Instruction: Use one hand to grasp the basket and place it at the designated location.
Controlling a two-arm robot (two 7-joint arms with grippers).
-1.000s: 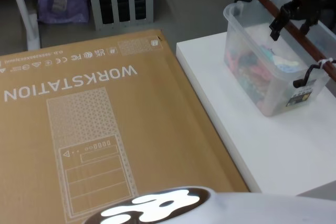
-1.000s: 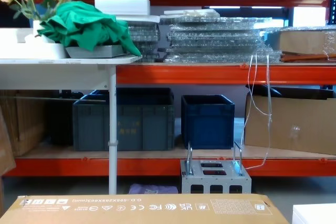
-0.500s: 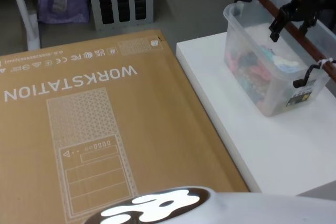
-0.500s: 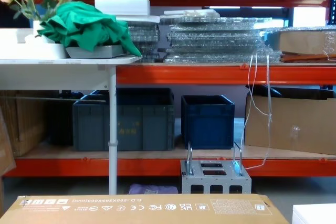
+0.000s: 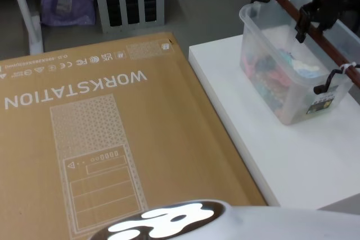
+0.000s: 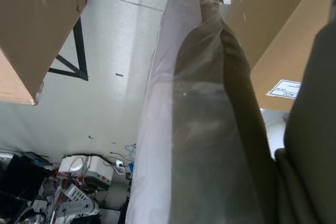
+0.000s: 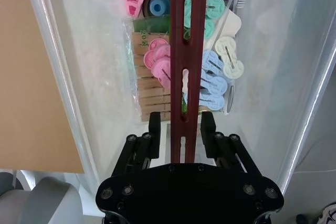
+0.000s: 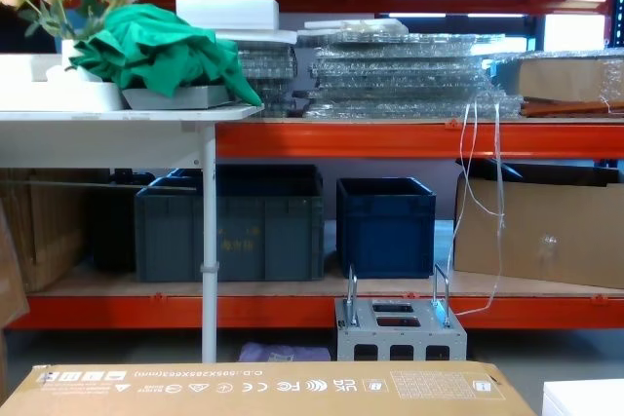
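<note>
- The basket [image 5: 279, 96] is sitting in the upper right of the head view, resting on the white table [image 5: 270, 155] with its coloured plastic clips [image 7: 212, 85] piled inside.
- The right gripper [image 5: 305, 23] is hanging over the basket's open top, near the top right corner of the frame, right at the reddish-brown handle [image 5: 283, 5].
- In the right wrist view, the right gripper [image 7: 181, 129] is straddling the handle [image 7: 184, 51]. One black finger [image 7: 154, 129] is showing on each side of the bar.
- The claw is standing open just wider than the bar. A thin gap is showing on both sides, so it is gripping nothing.
- The approach and alignment are looking essentially done, as the bar is running centred between the fingers.
- The grasp itself is not yet made, and the basket is not showing any sign of being lifted off the table.
- Closing on the handle, lifting, carrying and setting down are all remaining.
- Nothing is marking a target spot. The large cardboard box [image 5: 101, 139] filling the left of the head view is a possible one, but that is only a guess.
</note>
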